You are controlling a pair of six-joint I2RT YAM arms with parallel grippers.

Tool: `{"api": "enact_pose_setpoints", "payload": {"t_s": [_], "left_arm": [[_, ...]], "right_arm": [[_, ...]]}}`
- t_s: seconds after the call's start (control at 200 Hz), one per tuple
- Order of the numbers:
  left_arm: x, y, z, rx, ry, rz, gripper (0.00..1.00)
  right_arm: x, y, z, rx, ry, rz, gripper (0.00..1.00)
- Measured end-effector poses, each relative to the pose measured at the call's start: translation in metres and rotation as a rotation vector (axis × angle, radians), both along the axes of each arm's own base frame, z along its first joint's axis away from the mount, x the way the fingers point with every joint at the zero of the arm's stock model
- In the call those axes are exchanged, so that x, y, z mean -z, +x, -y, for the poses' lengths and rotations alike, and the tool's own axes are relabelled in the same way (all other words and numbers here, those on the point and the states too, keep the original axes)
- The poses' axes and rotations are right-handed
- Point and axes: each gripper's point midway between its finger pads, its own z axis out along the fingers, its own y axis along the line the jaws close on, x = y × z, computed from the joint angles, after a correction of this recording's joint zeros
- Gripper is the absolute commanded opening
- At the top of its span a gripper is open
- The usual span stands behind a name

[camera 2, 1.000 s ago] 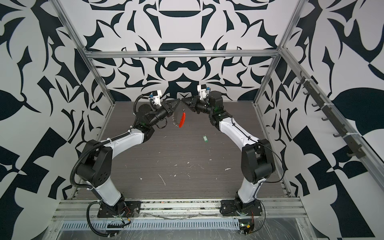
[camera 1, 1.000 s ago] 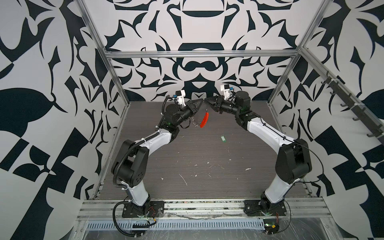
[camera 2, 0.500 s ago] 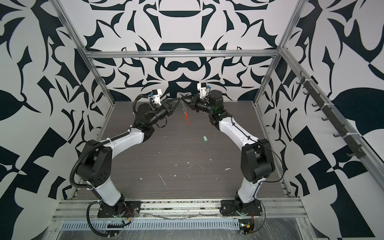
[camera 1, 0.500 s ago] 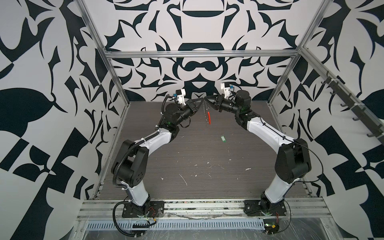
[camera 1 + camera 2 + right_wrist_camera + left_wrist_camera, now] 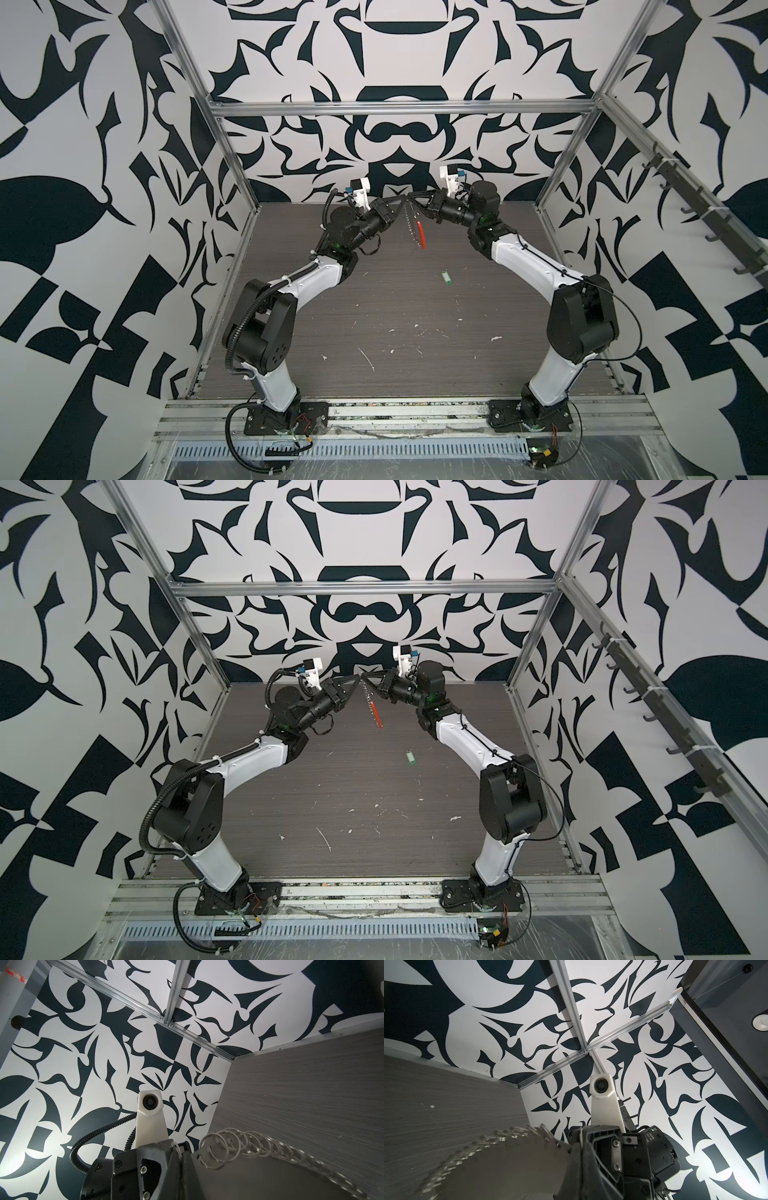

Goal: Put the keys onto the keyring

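- Keyring [image 5: 412, 224] hangs in the air over the back of the table [image 5: 374, 316]. It is nearly edge-on in both top views, with its red piece [image 5: 422, 239] at the lower end and a row of small rings [image 5: 249, 1147] strung along the wire.
- Left gripper [image 5: 398, 203] and right gripper [image 5: 412, 198] meet tip to tip at the top of the loop. Each has its fingers together and seems to be pinching the wire there. The wrist views show the wire running in at the tips.
- Green tag [image 5: 446, 279] lies flat on the table with nothing touching it, well apart from the keyring. It is toward the front from the hanging loop and on the right arm's side.
- Its long axis runs roughly front to back with a slight slant, and the white panel faces up.
- The right arm is the nearer one, since the tag sits close to its forearm.
- Judgement: the pick probably falls to the left gripper. It would let go, come down and toward the front, and close across the tag's short width while the right gripper holds the loop alone.
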Motion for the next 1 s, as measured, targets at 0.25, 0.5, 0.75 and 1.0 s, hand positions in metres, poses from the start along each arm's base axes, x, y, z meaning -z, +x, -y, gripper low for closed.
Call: {"api": "enact_pose_setpoints", "payload": {"t_s": [0.25, 0.5, 0.75, 1.0], "left_arm": [[0.019, -0.004, 0.004, 0.018, 0.141, 0.065, 0.34], [0.052, -0.028, -0.007, 0.100, 0.561, 0.279, 0.36], [0.036, -0.059, -0.005, 0.309, 0.723, 0.584, 0.34], [0.026, -0.062, -0.019, 0.356, 0.730, 0.655, 0.34]], "right_arm": [[0.004, -0.010, 0.010, 0.053, -0.179, 0.138, 0.00], [0.020, -0.030, 0.024, 0.042, -0.418, 0.392, 0.00], [0.045, -0.042, 0.023, -0.035, -0.523, 0.530, 0.00], [0.046, -0.050, 0.018, -0.083, -0.491, 0.569, 0.00]]}}
